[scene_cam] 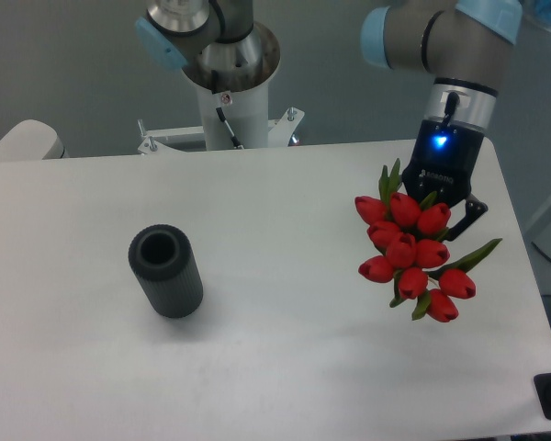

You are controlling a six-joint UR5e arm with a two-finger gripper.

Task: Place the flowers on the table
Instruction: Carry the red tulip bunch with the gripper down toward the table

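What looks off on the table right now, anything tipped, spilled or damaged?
Nothing stands out. The flowers hang together at the tool over the table's right side, and the dark ribbed cylinder stands upright at left. No spill or damage shows.

The hand holds the flowers above the table, right of a ribbed cylinder.

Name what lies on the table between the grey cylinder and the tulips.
Nothing: in the camera view, only bare white table separates the cylinder from the tulips.
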